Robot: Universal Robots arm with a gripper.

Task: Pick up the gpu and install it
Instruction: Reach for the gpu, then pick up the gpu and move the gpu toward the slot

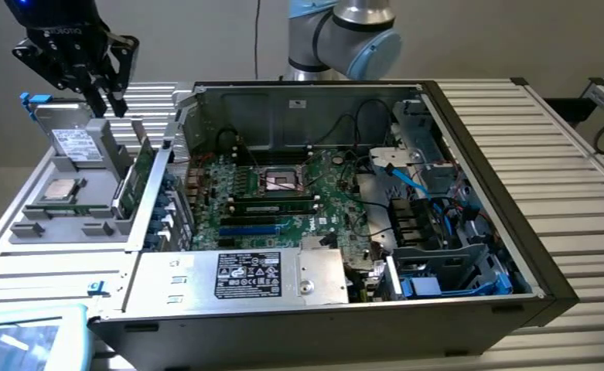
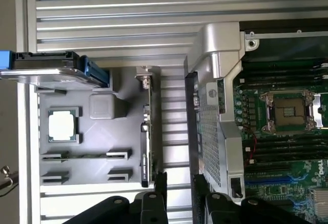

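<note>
One black two-fingered gripper [image 1: 107, 99] is hanging partly open and empty above the far side of the pale grey plastic parts tray [image 1: 33, 232] at the exterior view's left. The thin rectangular green-faced gpu [image 1: 137, 182] is standing on edge in the tray, on the side just beside the open black-and-silver metal computer case [image 1: 487, 255], apart from the fingers. It is looking light, stiff and fragile, so pinching both flat faces near the upper edge is probably suiting it best.
</note>
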